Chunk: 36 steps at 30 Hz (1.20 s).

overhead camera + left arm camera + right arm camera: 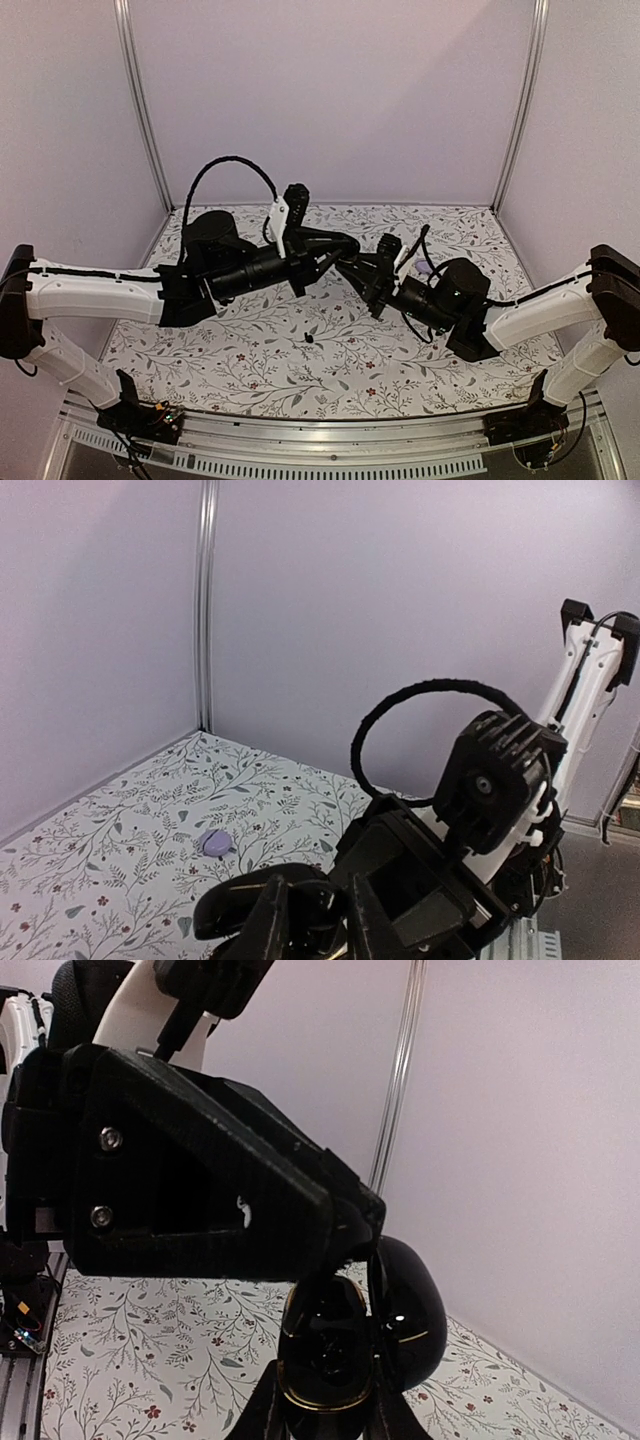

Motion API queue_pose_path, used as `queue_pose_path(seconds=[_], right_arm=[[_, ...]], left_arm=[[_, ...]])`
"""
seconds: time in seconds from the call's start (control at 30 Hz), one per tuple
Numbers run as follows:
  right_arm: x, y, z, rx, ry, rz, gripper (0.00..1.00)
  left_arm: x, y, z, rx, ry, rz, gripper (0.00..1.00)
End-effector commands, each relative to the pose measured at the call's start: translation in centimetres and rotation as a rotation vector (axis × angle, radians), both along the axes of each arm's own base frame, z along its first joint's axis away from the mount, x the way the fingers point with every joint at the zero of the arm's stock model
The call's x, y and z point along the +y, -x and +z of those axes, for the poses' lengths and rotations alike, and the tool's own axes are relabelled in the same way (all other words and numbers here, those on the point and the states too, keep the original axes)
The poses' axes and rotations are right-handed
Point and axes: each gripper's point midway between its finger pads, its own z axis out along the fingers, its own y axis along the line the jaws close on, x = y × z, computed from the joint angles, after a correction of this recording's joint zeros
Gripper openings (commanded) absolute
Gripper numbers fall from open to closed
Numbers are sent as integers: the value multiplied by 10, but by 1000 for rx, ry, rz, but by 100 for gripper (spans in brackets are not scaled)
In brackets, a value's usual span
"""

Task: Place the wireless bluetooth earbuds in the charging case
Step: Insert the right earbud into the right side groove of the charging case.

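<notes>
In the overhead view the two arms meet over the middle of the floral cloth [250, 350]. The left gripper [342, 250] reaches in from the left and the right gripper [366, 270] from the right, their tips touching or nearly so at frame centre. What sits between them is too dark and crowded to make out here. Lower down, just left of centre, a tiny black earbud [310, 340] lies alone on the cloth, well apart from both claws.

In the left wrist view the left gripper [318, 905] fills the bottom edge, its fingers [268, 920] close together. The space between them is black on black, so I cannot tell how wide the claw stands or whether it holds anything. The right arm [500, 780] rises at the right of the frame. At lower left a small lavender piece [213, 842] rests on the cloth.

In the right wrist view the right gripper [325, 1418] sits at the bottom centre, its fingers [262, 1410] closed against either side of the charging case [320, 1355]. The case is held upright and open, gold-rimmed, with its glossy lid [410, 1310] swung out to the right. The case hollow is too dark to tell whether an earbud is seated in it. The left gripper [352, 1222] comes in from the upper left, its tip right at the top rim of the case.
</notes>
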Motion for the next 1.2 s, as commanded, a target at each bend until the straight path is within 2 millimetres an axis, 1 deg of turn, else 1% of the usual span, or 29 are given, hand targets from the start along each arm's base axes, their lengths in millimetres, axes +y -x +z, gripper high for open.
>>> queue_pose_path(seconds=[0.0,0.1,0.57,0.9,1.17], right_arm=[[3,0,15,18,-43,-2,0],[0,-5,19,37,-56,-34,0],[2,0,26,64,-82,-15,0],[5,1,25,89,-93,-2,0],[6,1,29,104,-108,7,0]], left_arm=[[-6,0,16,-35,36,12,17],[-7,-1,14,-35,36,16,17],[-7,-10,10,-36,37,68,17],[-9,-11,7,-34,38,66,17],[-12,-11,4,-32,38,63,17]])
